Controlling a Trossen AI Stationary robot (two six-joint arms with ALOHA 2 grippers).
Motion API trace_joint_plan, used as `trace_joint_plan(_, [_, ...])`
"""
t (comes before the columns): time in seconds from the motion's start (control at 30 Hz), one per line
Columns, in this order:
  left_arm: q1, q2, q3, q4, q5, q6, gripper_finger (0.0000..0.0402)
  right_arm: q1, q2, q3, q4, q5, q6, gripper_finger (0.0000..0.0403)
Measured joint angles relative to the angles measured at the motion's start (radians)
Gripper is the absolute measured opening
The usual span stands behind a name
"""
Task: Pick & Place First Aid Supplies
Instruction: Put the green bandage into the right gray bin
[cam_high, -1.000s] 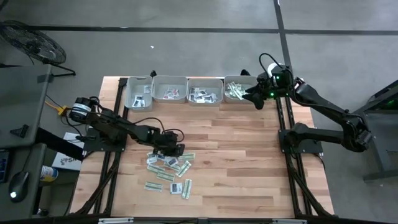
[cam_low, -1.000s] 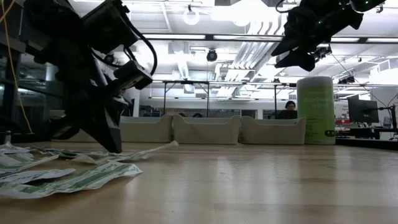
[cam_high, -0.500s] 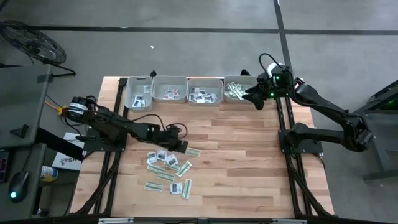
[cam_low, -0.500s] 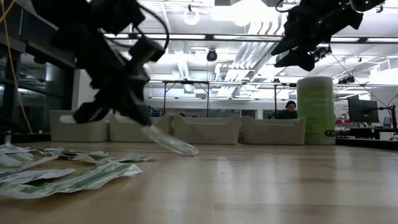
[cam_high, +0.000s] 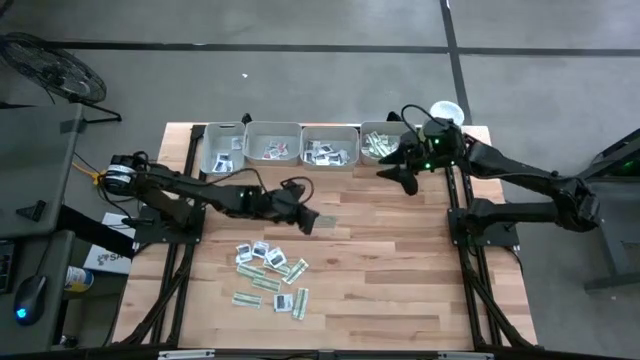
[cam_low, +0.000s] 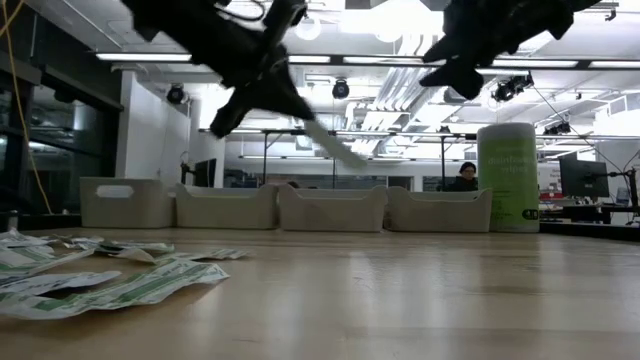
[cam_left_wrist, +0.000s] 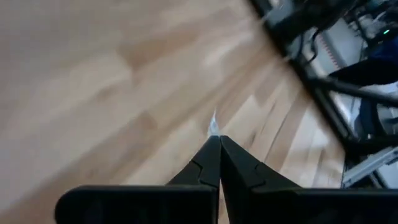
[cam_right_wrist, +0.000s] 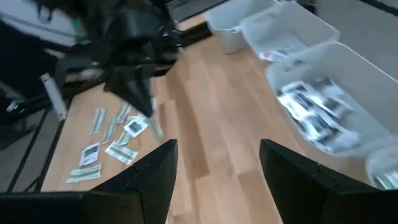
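A loose pile of small flat sachets (cam_high: 268, 272) lies on the wooden table, left of centre. My left gripper (cam_high: 303, 216) hangs above the table between the pile and the trays, shut on one narrow pale green strip sachet (cam_high: 323, 220), also seen as a slanting strip (cam_low: 335, 146) in the low view. My right gripper (cam_high: 393, 172) hovers open just in front of the rightmost tray, nothing between its fingers (cam_right_wrist: 155, 168). In the right wrist view the left arm carries the strip (cam_right_wrist: 155, 128) above the pile (cam_right_wrist: 112, 144). My left gripper pinches one end of the strip sachet (cam_left_wrist: 212, 126) between its two fingertips; only a sliver shows past them in the wrist view. The fingers slant downward from the table's left. The strip is lifted clear and slopes down beyond the fingertips (cam_low: 300, 118).
Several grey trays (cam_high: 272, 131) holding sorted sachets stand in a row along the far edge. A tall pale green tub with a white lid (cam_high: 447, 110) stands at their right end, also seen in the low view (cam_low: 508, 178). Bare wood lies right of the pile.
My left gripper has risen from the pile with the strip sachet and gone toward the table's far right, rolling as it went; the strip is now lifted clear. My right gripper has swung from over the rightmost tray toward the table's left and near side, staying open.
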Motion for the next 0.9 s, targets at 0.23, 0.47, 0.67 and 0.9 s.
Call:
trace_joint_plan(0.23, [0.065, -0.001, 0.127, 0.001, -0.002, 0.179, 0.0000, 0.118, 0.066, 0.000, 0.088, 0.016, -0.031, 0.0222])
trace_joint_plan(0.47, [0.121, -0.002, 0.230, -0.014, 0.067, 0.302, 0.0000, 0.179, 0.122, 0.000, 0.117, 0.034, -0.033, 0.0222])
trace_joint_plan(0.67, [0.145, -0.003, 0.277, -0.081, 0.094, 0.363, 0.0000, 0.212, 0.147, 0.000, 0.148, 0.041, -0.033, 0.0222])
trace_joint_plan(0.9, [0.149, -0.003, 0.300, -0.086, 0.111, 0.398, 0.0000, 0.223, 0.195, 0.000, 0.217, 0.050, -0.026, 0.0222])
